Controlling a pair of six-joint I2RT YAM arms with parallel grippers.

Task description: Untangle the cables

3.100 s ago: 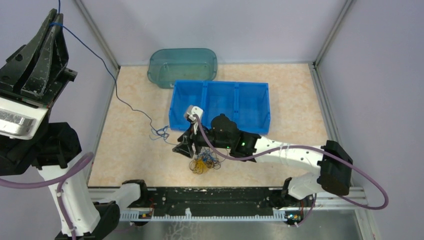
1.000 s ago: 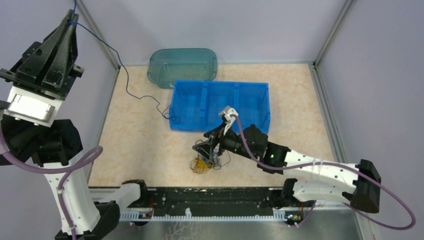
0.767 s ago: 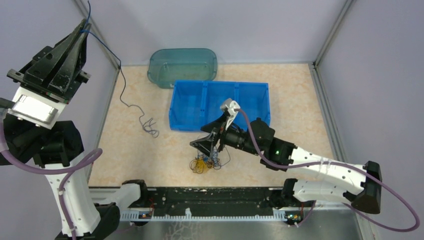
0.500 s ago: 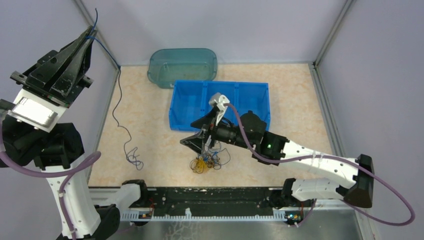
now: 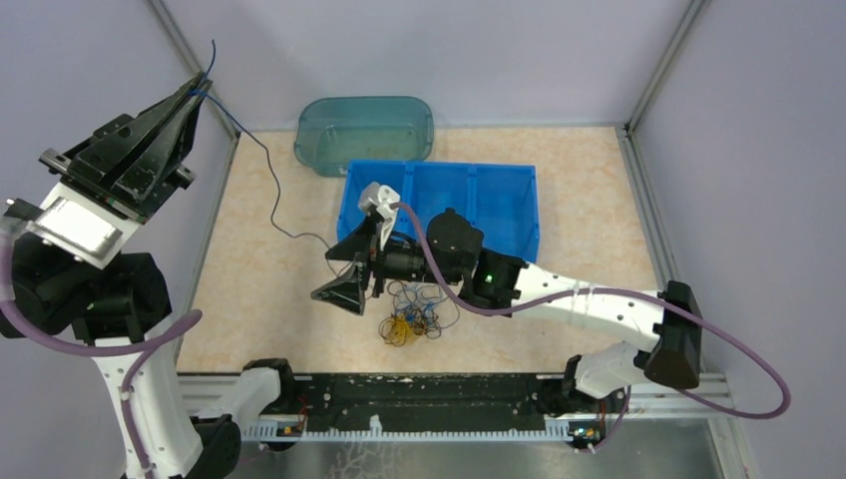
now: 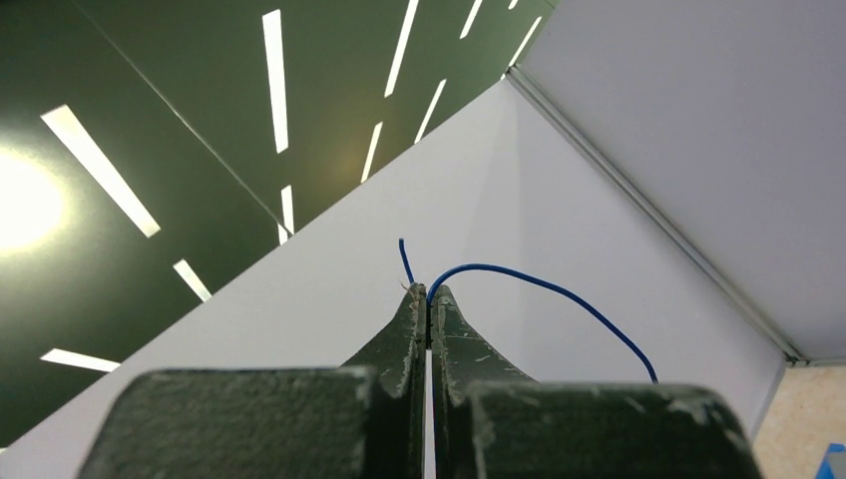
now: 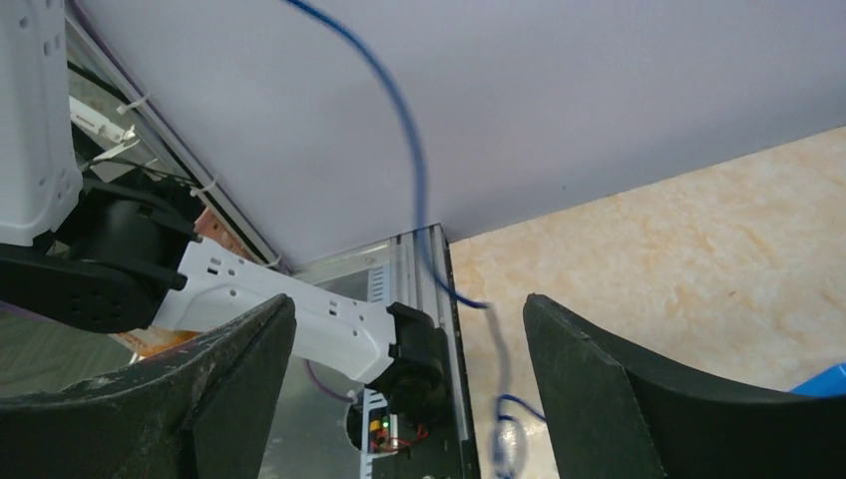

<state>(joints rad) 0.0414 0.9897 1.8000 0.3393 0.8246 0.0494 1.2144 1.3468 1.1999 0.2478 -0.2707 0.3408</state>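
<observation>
My left gripper (image 5: 203, 86) is raised high at the left and shut on the end of a thin blue cable (image 5: 271, 172). In the left wrist view the same blue cable (image 6: 539, 284) arcs away from the pinched tips of the left gripper (image 6: 429, 294). It hangs down to the table and ends near my right gripper (image 5: 344, 269), which is open and turned on its side. In the right wrist view the blurred blue cable (image 7: 404, 130) passes between the wide-apart fingers of the right gripper (image 7: 409, 301), untouched. A clump of yellow, black and blue cables (image 5: 414, 314) lies just right of that gripper.
A blue three-compartment bin (image 5: 504, 205) sits behind the right arm, and a teal translucent tub (image 5: 364, 130) stands upright behind it. Grey walls enclose the table on three sides. The arm bases and a black rail (image 5: 419, 394) run along the near edge.
The right gripper lifted off the clump, swung left and opened wider. The left gripper shifted right, and the blue cable's hanging tail swung from the left floor toward the right gripper.
</observation>
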